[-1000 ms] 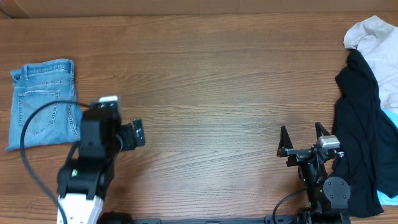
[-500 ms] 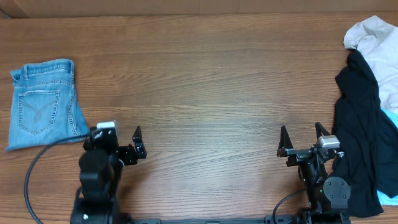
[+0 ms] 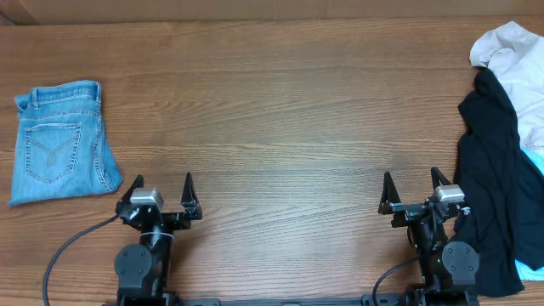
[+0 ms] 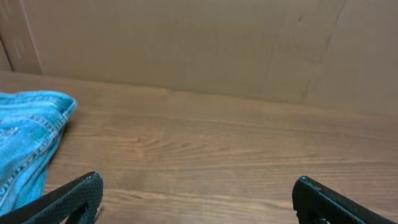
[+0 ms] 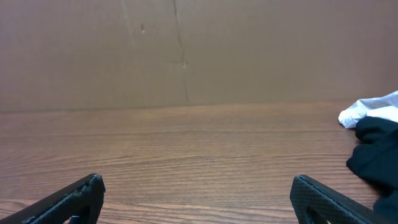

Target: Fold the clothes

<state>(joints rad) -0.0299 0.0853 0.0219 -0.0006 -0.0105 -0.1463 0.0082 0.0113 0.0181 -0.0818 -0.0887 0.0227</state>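
Observation:
The light blue jeans (image 3: 59, 140) lie folded into a compact rectangle at the table's far left, a stitched back pocket facing up. Their edge also shows at the left of the left wrist view (image 4: 28, 146). My left gripper (image 3: 162, 182) is open and empty near the front edge, to the right of and below the jeans; in its wrist view the fingers (image 4: 198, 190) stand wide apart over bare wood. My right gripper (image 3: 410, 180) is open and empty at the front right, its fingers (image 5: 198, 190) also spread over bare wood.
A black garment (image 3: 493, 195) and an off-white cloth (image 3: 518, 64) are piled at the table's right edge, close to my right arm. Both also show at the right of the right wrist view, the black garment (image 5: 378, 152) and the cloth (image 5: 367, 109). A cardboard wall (image 4: 199, 43) backs the table.
My left gripper has turned nearly in place beside the jeans. The jeans and my right arm have not moved.

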